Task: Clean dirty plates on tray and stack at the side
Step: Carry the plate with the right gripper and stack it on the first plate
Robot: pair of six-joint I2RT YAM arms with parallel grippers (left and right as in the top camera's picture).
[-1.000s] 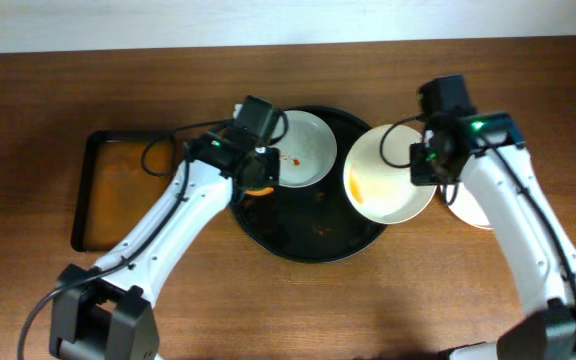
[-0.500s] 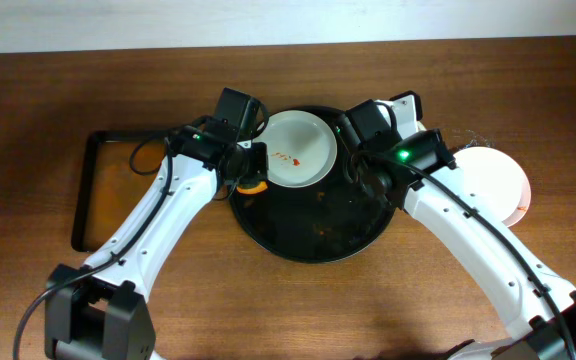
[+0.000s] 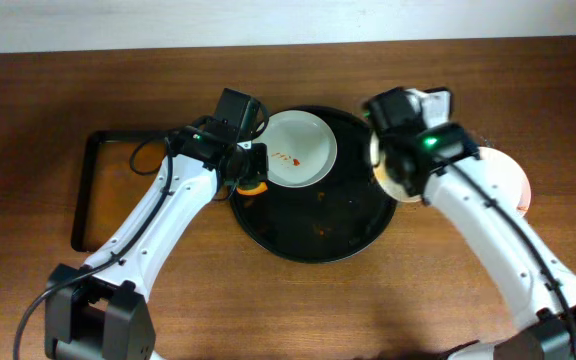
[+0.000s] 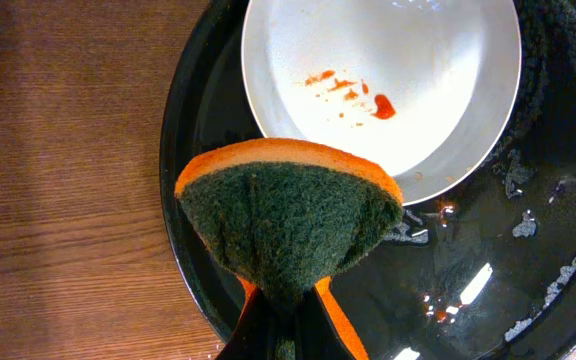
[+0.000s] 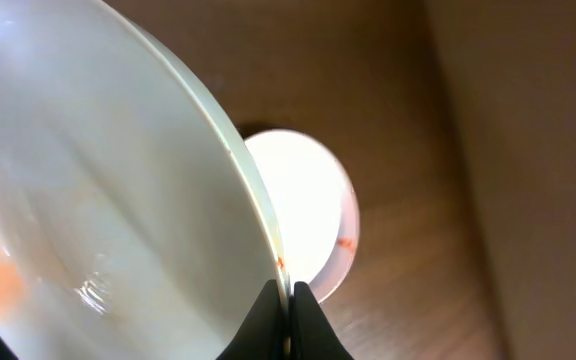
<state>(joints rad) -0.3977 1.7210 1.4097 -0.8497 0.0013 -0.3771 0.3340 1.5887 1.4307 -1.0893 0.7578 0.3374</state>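
A white plate [image 3: 299, 147] with red smears lies on the far part of the round black tray [image 3: 313, 235]; it also shows in the left wrist view [image 4: 408, 90]. My left gripper [image 3: 249, 172] is shut on an orange and green sponge [image 4: 283, 215], held above the tray's left rim [image 4: 193, 270] just short of that plate. My right gripper [image 5: 288, 300] is shut on the rim of a second plate [image 5: 98, 200], held tilted on edge over the tray's right rim [image 3: 377, 165]. A third plate [image 3: 505, 172] lies on the table to the right, also seen in the right wrist view [image 5: 308, 200].
A smaller rectangular black tray [image 3: 118, 190] with a brownish bottom lies on the table at the left. The round tray's bottom is wet with soapy streaks [image 4: 538, 200]. The wooden table's far edge runs along the top.
My right arm swung in over the tray's right side, then back a little to the right, and the held plate turned on edge. My left arm shifted slightly, then stayed still.
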